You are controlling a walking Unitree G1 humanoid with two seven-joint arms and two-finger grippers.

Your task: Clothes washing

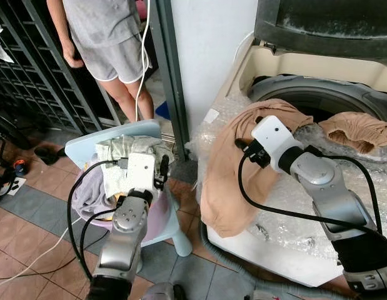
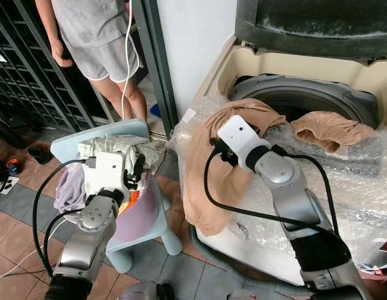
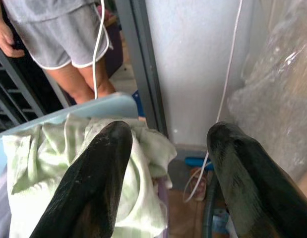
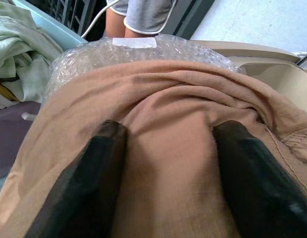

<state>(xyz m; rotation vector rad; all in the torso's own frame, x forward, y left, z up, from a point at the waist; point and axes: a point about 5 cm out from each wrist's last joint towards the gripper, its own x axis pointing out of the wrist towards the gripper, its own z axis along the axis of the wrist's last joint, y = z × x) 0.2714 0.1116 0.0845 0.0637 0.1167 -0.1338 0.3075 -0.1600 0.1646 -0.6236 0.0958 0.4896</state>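
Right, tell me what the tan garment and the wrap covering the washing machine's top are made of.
Tan garment draped over the washer rim: soft woven cloth, likely cotton, matte, with visible weave and stitched seam. Clear wrap on the washer's top: bubble-wrap plastic, glossy, with visible air pockets.

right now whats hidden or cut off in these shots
- Inside of the washer drum: eye views, dark past the rim, contents unreadable.
- Clothes low in the basket: covered by the pale green cloth and left gripper.
- Person: cut off by the top edge.
- Brown garment under the right gripper: contact unclear.
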